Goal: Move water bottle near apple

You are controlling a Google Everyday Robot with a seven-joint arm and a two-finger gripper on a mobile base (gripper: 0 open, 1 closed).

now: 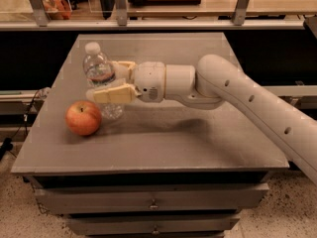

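Gripper [104, 80], cream-fingered, seen clamped around small clear ribbed plastic water bottle [96, 64] at label band, over left part of grey table top [198, 148]. Bottle held near upright: long axis vertical, white cap up, slight lean left. Bottle base placed just right of round red-orange apple [83, 117]; contact not discernible.

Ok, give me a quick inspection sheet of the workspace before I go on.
Surface: grey table top, flat, on a drawer unit.
Job's things: water bottle upright, close beside apple; whether they touch, cannot tell.
Clutter: nothing seen.
Grippers: gripper over the table's left part as seen, fingers closed on the bottle's sides.
Cables: dark cable hanging off the table's left edge as seen.
Surroundings: railed shelf behind; speckled floor.
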